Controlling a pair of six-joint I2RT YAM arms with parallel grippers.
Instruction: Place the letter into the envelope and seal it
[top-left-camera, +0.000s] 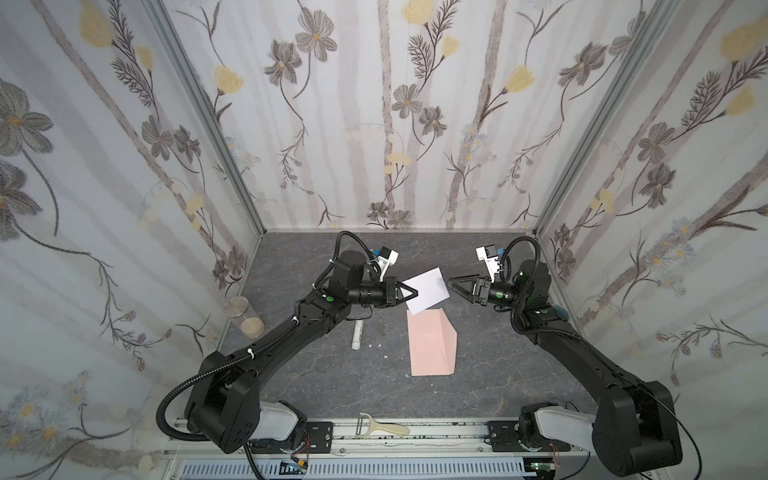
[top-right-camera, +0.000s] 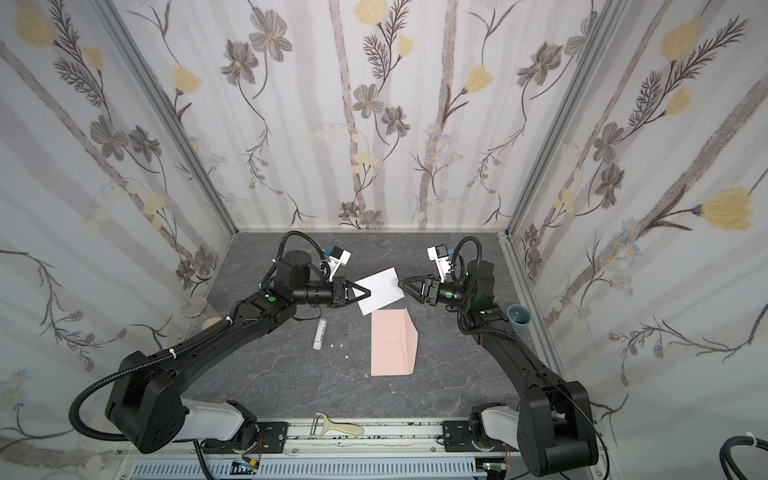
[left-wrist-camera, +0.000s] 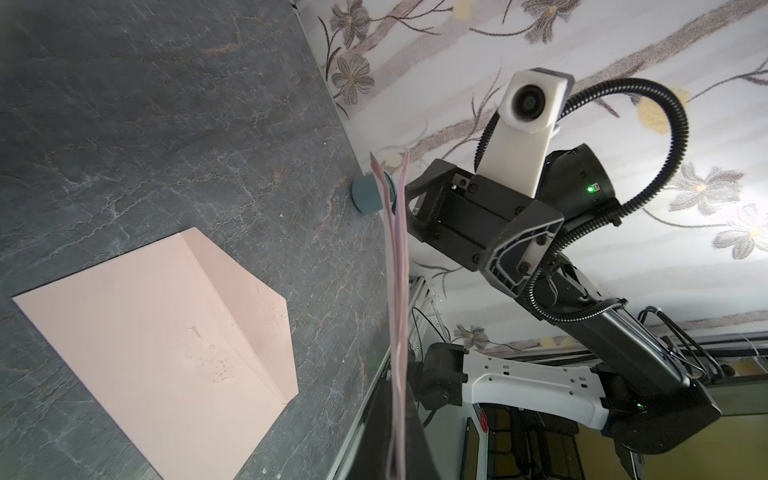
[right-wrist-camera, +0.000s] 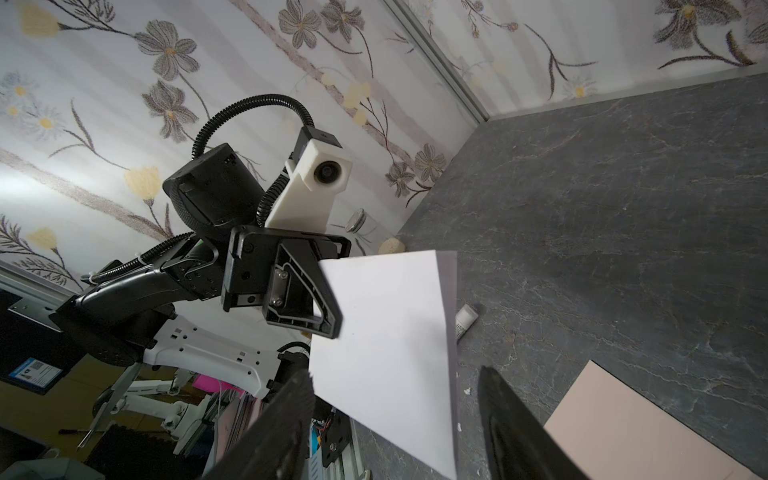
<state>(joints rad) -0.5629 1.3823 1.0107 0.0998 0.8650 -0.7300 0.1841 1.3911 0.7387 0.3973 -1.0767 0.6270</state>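
Now, look across your grey tabletop (top-left-camera: 316, 374): the envelope (top-left-camera: 430, 345) lies flat in the middle, flap open. Just beyond its far end the letter (top-left-camera: 428, 289) hangs in the air. Your left pincer (top-left-camera: 411, 294) is clenched on one edge of it; your right pincer (top-left-camera: 453, 282) stands released, jaws apart on either side of the opposite edge.

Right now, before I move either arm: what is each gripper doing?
Left gripper: jaws shut on the letter, holding it up.
Right gripper: jaws open, gripping nothing.
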